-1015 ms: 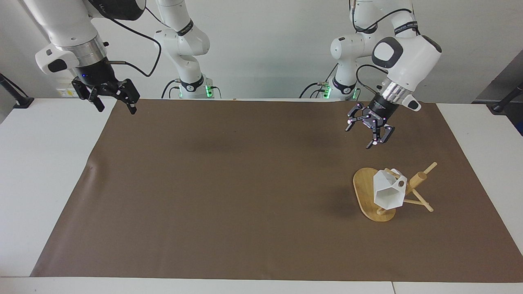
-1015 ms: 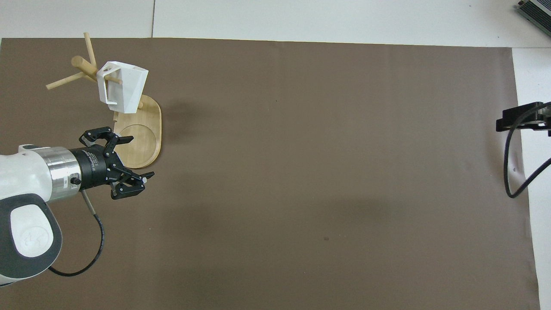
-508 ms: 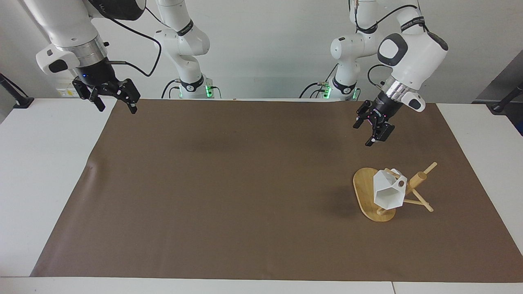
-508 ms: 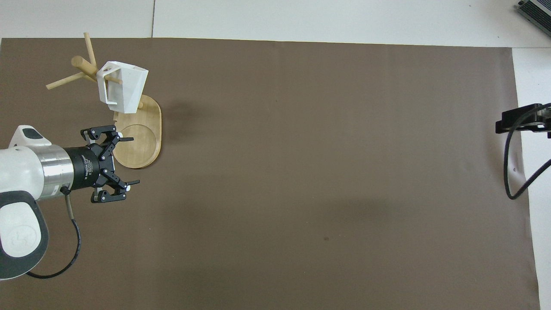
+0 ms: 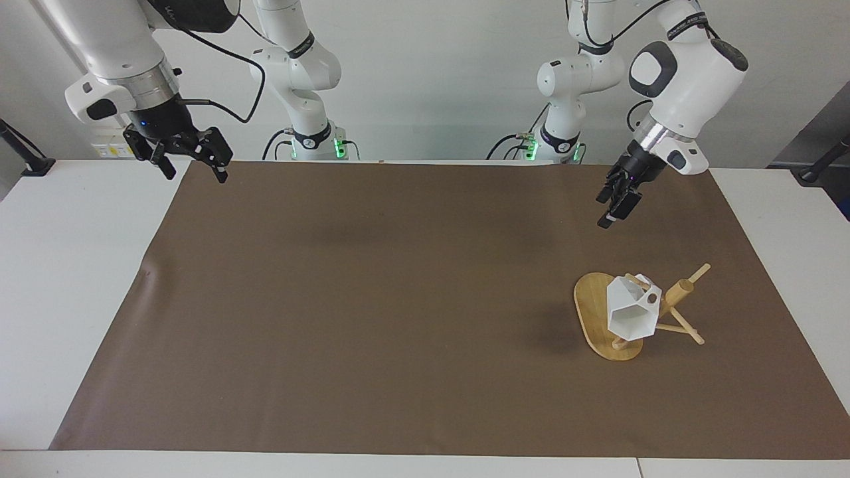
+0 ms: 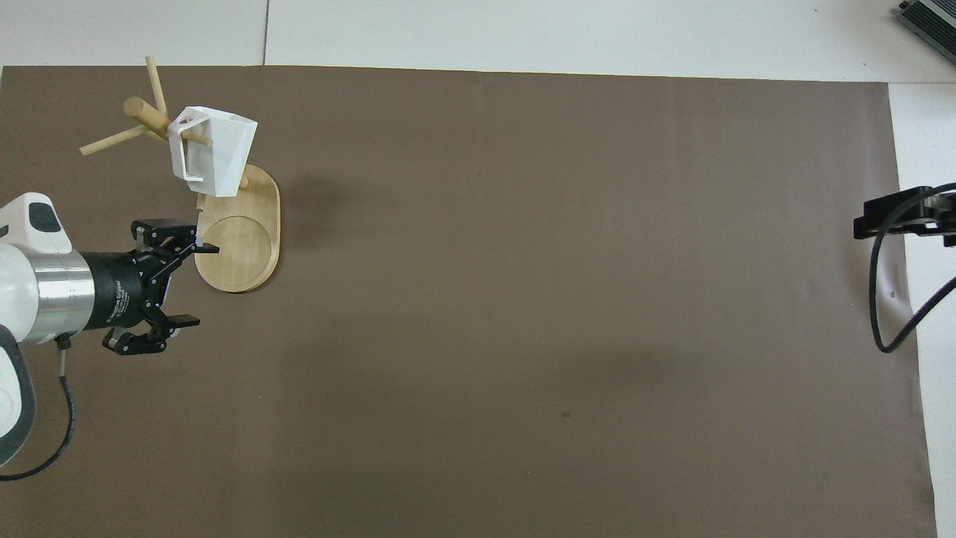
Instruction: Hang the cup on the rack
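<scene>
The white faceted cup (image 5: 627, 311) hangs by its handle on a peg of the bamboo rack (image 5: 588, 307), which stands toward the left arm's end of the table. In the overhead view the cup (image 6: 213, 153) hangs over the rack's oval base (image 6: 243, 246). My left gripper (image 5: 614, 207) is open and empty, up in the air over the mat beside the rack, apart from it; it also shows in the overhead view (image 6: 196, 285). My right gripper (image 5: 194, 172) is open and empty, waiting over the mat's edge at the right arm's end.
A brown mat (image 5: 372, 299) covers most of the white table (image 5: 73, 279). Part of the right gripper and its black cable (image 6: 892, 284) show at the overhead view's edge.
My left gripper has drawn back from the rack toward the left arm's base, risen and turned. The cup stays on the peg. The right gripper has barely moved.
</scene>
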